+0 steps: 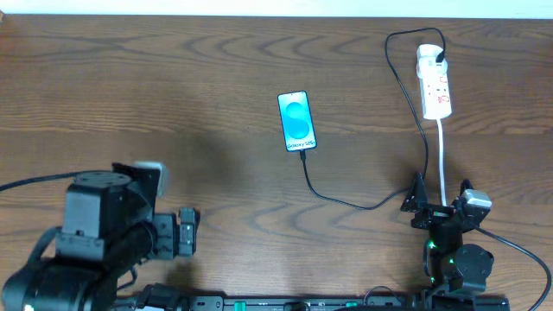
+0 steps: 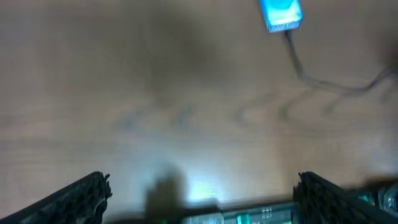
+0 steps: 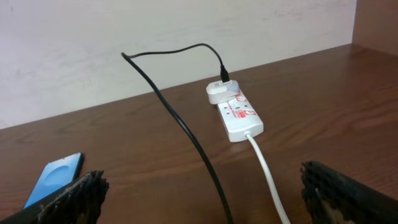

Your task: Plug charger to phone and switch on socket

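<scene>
**Cable looks seated in the phone; the switch is what I judge is left**

The table (image 1: 173, 86) is the largest thing here: a dark brown, flat wood-grain top with a dull sheen. It meets a pale wall at the far edge.

My left hand (image 2: 202, 186) hangs high over bare table at the near left. Its ribbed black fingers are spread wide with nothing between them. My right hand (image 3: 202, 180) is at the near right, also spread wide and empty, and it faces up the table toward the socket (image 1: 435, 86).

The socket lies at the far right. It is a white oblong of smooth hard plastic with red switches (image 3: 239, 112) on its top face. A thicker white cord (image 1: 443, 160) runs straight from it toward my right arm.

The phone (image 1: 296, 121) lies flat near the middle of the table, well apart from both hands. It is a slim glassy slab with a black edge, and its screen shows bright blue.

The charger (image 1: 346, 203) is a thin, limp black cable. It leaves the phone's near edge, curves right across the table, climbs past the socket and loops into an adapter (image 3: 216, 92) at the socket's far end. The plug (image 1: 302, 155) touches the phone's bottom edge, so I judge that step done, though it is too small for me to be sure.

I cannot tell whether any switch is on, so I judge that pressing it is still to do.
</scene>
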Available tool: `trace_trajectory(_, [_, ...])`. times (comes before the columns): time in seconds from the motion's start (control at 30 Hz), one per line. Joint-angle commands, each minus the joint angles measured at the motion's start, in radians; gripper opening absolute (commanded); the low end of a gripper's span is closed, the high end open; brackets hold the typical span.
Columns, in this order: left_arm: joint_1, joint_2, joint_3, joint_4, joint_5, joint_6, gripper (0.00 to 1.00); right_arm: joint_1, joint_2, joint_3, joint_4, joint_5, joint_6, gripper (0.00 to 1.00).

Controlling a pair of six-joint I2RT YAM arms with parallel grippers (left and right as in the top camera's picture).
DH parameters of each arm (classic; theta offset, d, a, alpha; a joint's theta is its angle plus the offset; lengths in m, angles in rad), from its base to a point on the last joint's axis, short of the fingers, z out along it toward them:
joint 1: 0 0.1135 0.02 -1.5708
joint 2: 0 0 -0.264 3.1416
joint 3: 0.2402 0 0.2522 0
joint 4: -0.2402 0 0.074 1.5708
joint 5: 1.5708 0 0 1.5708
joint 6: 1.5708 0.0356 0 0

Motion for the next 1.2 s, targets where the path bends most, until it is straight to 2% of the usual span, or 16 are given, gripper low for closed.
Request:
trace_trajectory(0.0, [-0.004,-0.068,-0.049,0.077,-0.013,0.043,0.98,-0.001,-0.006,-0.001,-0.005,0.016,0.003,0.99])
trace_trajectory(0.23, [0.018,-0.294,-0.274,0.212,-0.014,0.048,0.98,-0.001,-0.006,-0.001,-0.005,0.016,0.003,0.99])
trace_trajectory(0.37, [0.023,-0.467,-0.435,0.327,-0.014,0.098,0.98,-0.001,-0.006,-0.001,-0.005,0.015,0.003,0.99])
trace_trajectory(0.6, [0.031,-0.747,-0.663,0.488,-0.013,0.101,0.98,-0.001,-0.006,-0.001,-0.005,0.016,0.003,0.99])
trace_trajectory(0.77, [0.038,-0.803,-0.797,0.588,-0.014,0.102,0.98,-0.001,-0.006,-0.001,-0.005,0.015,0.003,0.99])
trace_trajectory(0.97, [0.038,-0.817,-0.966,0.801,-0.014,0.102,0.98,-0.001,-0.006,-0.001,-0.005,0.015,0.003,0.99])
trace_trajectory(1.17, [0.038,-0.817,-1.064,0.913,-0.032,0.113,0.98,-0.001,-0.006,-0.001,-0.005,0.016,0.003,0.99])
